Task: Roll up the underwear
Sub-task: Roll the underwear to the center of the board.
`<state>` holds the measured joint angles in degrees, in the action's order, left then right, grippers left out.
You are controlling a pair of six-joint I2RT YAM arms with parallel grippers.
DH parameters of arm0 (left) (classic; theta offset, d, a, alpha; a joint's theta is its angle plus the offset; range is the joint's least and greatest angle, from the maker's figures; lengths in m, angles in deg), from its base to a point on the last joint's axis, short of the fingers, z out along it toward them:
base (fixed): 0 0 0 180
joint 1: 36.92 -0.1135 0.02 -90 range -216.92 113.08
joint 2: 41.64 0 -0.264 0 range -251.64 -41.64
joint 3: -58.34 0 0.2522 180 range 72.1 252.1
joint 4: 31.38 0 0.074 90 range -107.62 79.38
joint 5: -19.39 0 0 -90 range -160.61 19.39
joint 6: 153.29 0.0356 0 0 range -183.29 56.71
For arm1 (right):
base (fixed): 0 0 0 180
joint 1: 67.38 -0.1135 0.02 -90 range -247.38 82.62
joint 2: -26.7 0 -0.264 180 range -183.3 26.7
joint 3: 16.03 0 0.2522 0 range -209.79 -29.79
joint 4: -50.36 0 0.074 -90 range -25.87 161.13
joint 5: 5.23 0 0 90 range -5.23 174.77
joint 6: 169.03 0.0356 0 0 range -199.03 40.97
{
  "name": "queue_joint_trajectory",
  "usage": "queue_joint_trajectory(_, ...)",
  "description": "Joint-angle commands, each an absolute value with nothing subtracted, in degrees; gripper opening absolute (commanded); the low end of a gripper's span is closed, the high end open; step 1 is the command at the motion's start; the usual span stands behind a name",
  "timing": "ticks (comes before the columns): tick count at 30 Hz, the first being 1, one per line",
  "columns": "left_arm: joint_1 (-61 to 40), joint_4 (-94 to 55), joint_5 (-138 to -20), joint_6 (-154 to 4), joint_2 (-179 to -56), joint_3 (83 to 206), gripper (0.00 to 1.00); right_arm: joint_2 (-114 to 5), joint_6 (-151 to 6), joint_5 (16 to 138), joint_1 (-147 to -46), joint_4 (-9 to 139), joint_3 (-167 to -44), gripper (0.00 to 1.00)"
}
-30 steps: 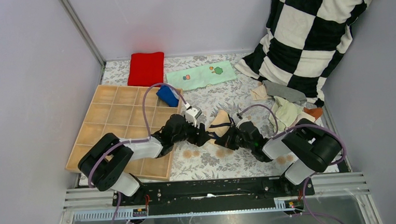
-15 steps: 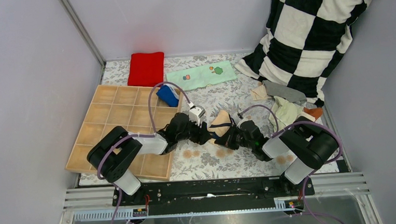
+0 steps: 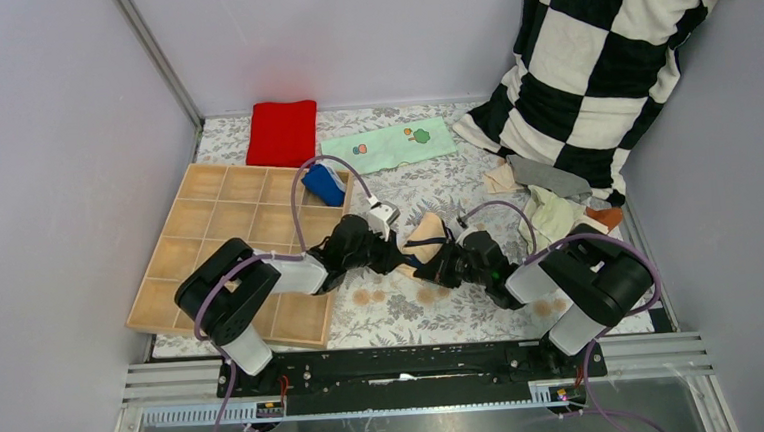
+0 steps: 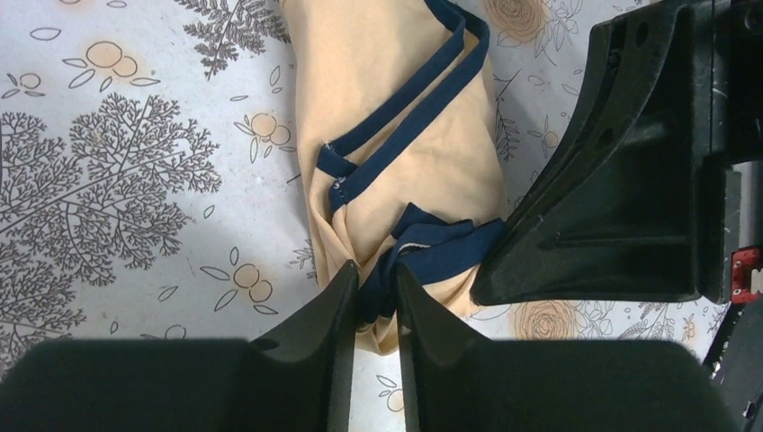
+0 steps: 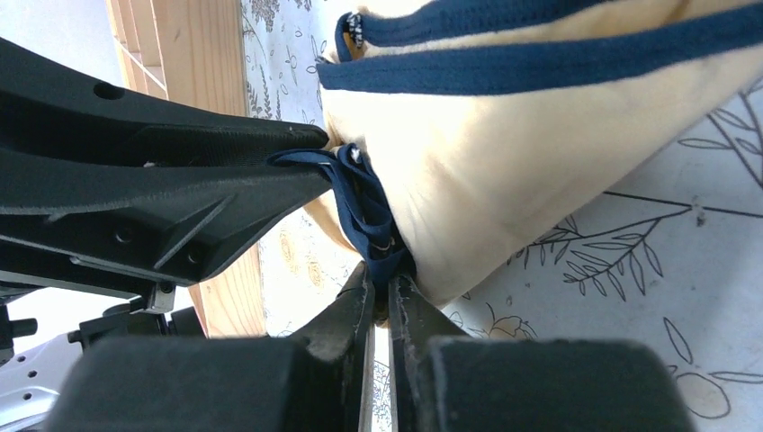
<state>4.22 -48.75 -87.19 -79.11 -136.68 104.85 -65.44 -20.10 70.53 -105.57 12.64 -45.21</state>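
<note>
A tan underwear (image 3: 425, 230) with navy trim lies partly rolled on the floral mat between both arms. In the left wrist view the roll (image 4: 396, 117) runs away from me. My left gripper (image 4: 376, 274) is shut on the bunched navy trim at its near end. My right gripper (image 5: 380, 277) pinches the same navy band (image 5: 364, 211) from the other side, under the tan bundle (image 5: 540, 162). Seen from above, the left gripper (image 3: 401, 256) and right gripper (image 3: 433, 265) almost touch. More underwear (image 3: 555, 210) lies heaped at the right.
A wooden grid tray (image 3: 222, 248) sits at the left, with a rolled blue piece (image 3: 323, 187) in a far cell. A red folded cloth (image 3: 282, 132) and a mint printed cloth (image 3: 387, 145) lie at the back. A checkered blanket hangs at the back right.
My left arm slid right toward the tan underwear and its jaws closed on the navy trim. The right gripper stayed in place on the band.
</note>
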Motion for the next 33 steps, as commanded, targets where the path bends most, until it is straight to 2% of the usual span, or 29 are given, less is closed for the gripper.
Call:
queue_joint_trajectory(1,4.46,-48.21,-87.82,-77.70,-138.34,107.22,0.22,-65.16,-24.14,69.11,-105.17,18.79,-46.70,0.14)
queue_joint_trajectory(3,4.41,-47.13,-87.78,-77.33,-138.78,107.77,0.18,-63.77,-25.03,68.69,-105.17,18.96,-46.89,0.23)
queue_joint_trajectory(7,4.47,-46.27,-87.64,-77.10,-139.47,108.18,0.16,-58.64,-28.17,69.57,-105.17,22.80,-47.80,0.40)
queue_joint_trajectory(10,4.42,-46.06,-87.79,-77.09,-139.84,108.45,0.16,-52.63,-33.04,72.35,-105.18,30.51,-49.09,0.54)
queue_joint_trajectory(12,4.47,-45.83,-87.95,-76.94,-140.13,108.81,0.16,-48.02,-37.73,75.71,-105.17,36.88,-50.39,0.58)
queue_joint_trajectory(14,4.46,-45.83,-88.17,-76.91,-140.31,108.99,0.16,-42.71,-43.82,78.67,-105.28,39.80,-50.77,0.59)
queue_joint_trajectory(17,4.47,-45.83,-88.43,-76.92,-140.60,109.16,0.16,-36.72,-56.86,85.08,-108.85,33.99,-47.74,0.59)
queue_joint_trajectory(20,4.47,-45.64,-88.67,-76.92,-140.80,109.37,0.16,-35.78,-72.37,88.30,-112.12,33.30,-49.29,0.61)
queue_joint_trajectory(23,4.45,-45.38,-88.80,-76.83,-141.04,109.62,0.16,-36.30,-89.83,85.37,-115.05,34.77,-50.92,0.64)
queue_joint_trajectory(27,4.46,-45.30,-88.90,-76.75,-140.66,109.46,0.16,-33.13,-108.21,74.59,-116.61,37.87,-49.65,0.66)
queue_joint_trajectory(33,4.45,-45.17,-89.40,-76.70,-140.95,109.96,0.16,-31.28,-129.83,69.25,-118.00,41.01,-46.27,0.67)
